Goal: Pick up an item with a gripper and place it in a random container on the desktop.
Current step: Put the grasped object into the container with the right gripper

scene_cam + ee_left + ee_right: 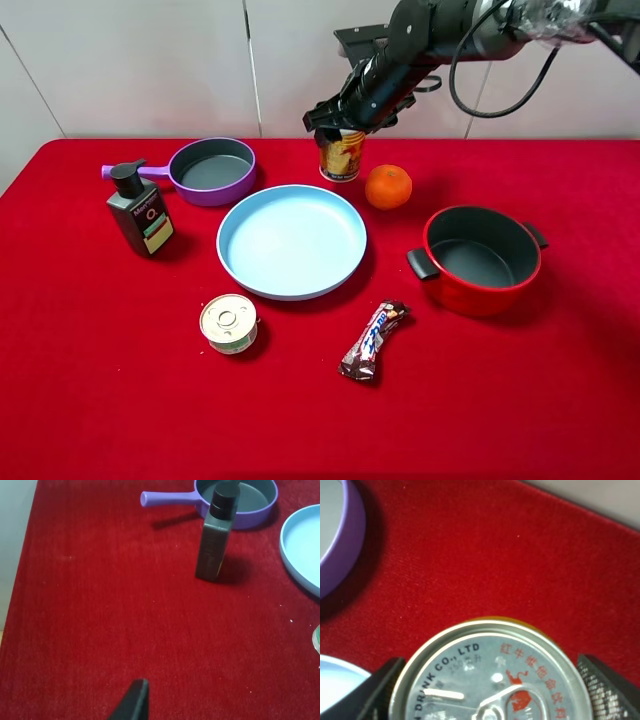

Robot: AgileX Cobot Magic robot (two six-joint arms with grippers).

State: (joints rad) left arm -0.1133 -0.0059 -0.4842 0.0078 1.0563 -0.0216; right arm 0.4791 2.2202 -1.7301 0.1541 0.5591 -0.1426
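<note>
You are working over a red cloth (120,400) covering the table, with pale wall panels (130,60) behind. Your right gripper (338,128) is clamping the drink can (490,675) between its jaws, a dark pad (607,690) pressing at each side of the lid. The can is standing upright. Its silver lid is reading "DRINK CO., LTD" in black, with red Chinese characters beside the pull-tab. The red pot (480,296) is sitting well apart from those jaws, beyond the orange (388,187). Your left gripper (134,700) is showing only one dark fingertip, so I cannot tell how its jaws stand.
</note>
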